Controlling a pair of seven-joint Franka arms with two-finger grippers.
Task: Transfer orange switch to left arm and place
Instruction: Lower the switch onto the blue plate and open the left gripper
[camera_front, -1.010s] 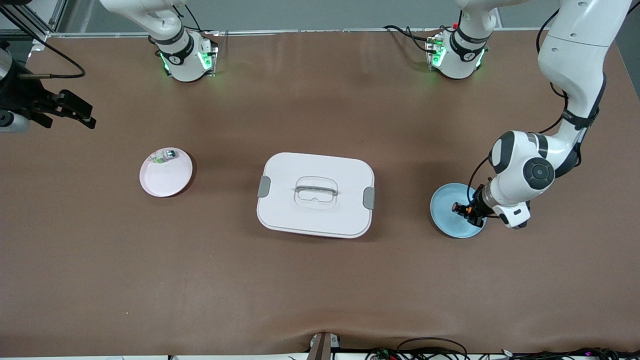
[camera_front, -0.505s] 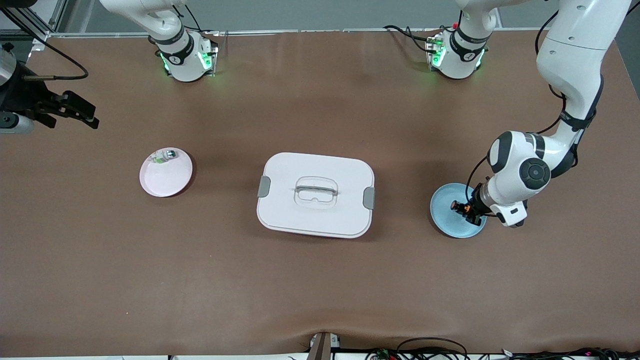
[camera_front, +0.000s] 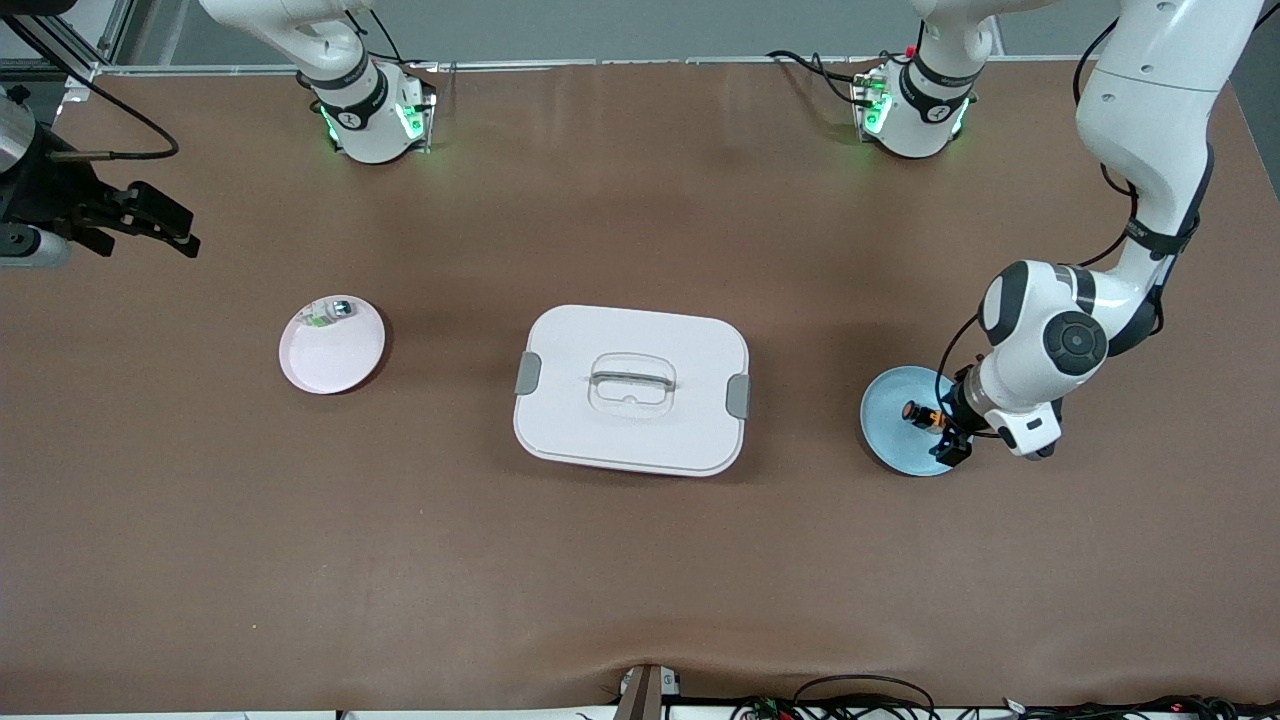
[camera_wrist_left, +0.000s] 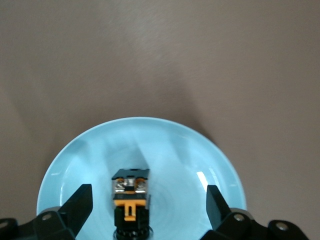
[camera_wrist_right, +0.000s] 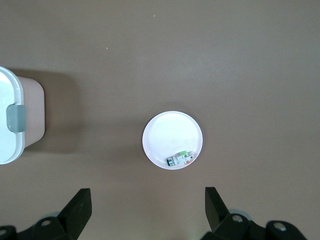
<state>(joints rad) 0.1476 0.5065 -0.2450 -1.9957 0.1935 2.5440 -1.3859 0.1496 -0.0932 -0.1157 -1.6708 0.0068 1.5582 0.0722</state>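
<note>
Claws on both arms stand released. The left claw (camera_front: 944, 426) is low over the blue plate (camera_front: 893, 443), which sits at mid-height of the front view toward the left arm's end of the table (camera_front: 640, 580). Its fingers (camera_wrist_left: 80, 204) are spread wide to either side of the orange switch (camera_wrist_left: 131, 199) and do not touch it. The switch lies on the plate's floor, in the lower middle of the left wrist frame, its orange tab and two small metal screws facing up. No lettering on it can be made out.

The box (camera_front: 632, 390) sits in the centre of the front view, lid on, with a grey latch at each short end and the clear handle recessed in its top. It is well apart from both plates and bears no readable label.

The pink plate (camera_front: 330, 362) lies at mid-height toward the right arm's end of the table. The small clear piece with green and grey (camera_front: 330, 312) rests against the part of its rim farther from the front camera.

The right claw (camera_front: 165, 227) waits high at the left edge of the front frame over that end of the table, gripping nothing. Small marks on the black bands of both arm bases, along the top of the frame, are too small to read.
</note>
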